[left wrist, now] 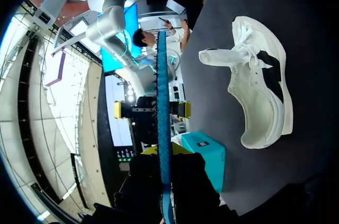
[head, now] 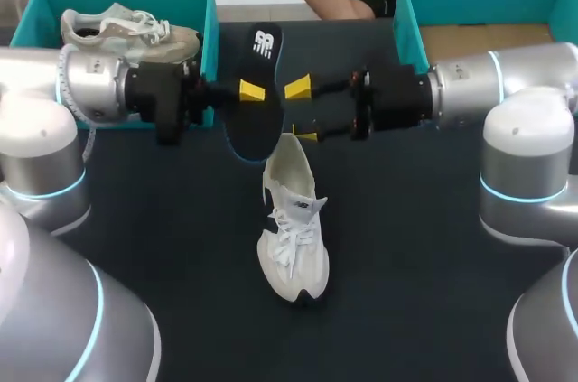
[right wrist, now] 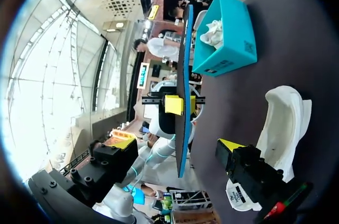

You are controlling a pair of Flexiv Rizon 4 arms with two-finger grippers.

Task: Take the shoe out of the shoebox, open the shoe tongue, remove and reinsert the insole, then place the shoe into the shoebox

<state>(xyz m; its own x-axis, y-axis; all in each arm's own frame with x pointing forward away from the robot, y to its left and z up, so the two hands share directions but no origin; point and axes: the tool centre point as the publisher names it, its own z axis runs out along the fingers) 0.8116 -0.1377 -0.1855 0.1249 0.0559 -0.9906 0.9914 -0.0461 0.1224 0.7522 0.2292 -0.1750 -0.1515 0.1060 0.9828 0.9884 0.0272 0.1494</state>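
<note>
Black insole (head: 262,61) is pinched in my left gripper (head: 253,92); my right gripper (head: 302,112) gapes, so I'd close it on the insole to take it over.

We see a white logo (head: 263,42) printed on the black insole (head: 260,66) in the upper middle of the head view. A small dark logo (head: 307,207) sits on the tongue of the white shoe (head: 291,246) at the centre, and neither mark gives us wording we can make out. In the right wrist view, the teal shoebox (right wrist: 228,38) beyond the insole carries a small dark label (right wrist: 248,46), its print too small for us to read.
</note>
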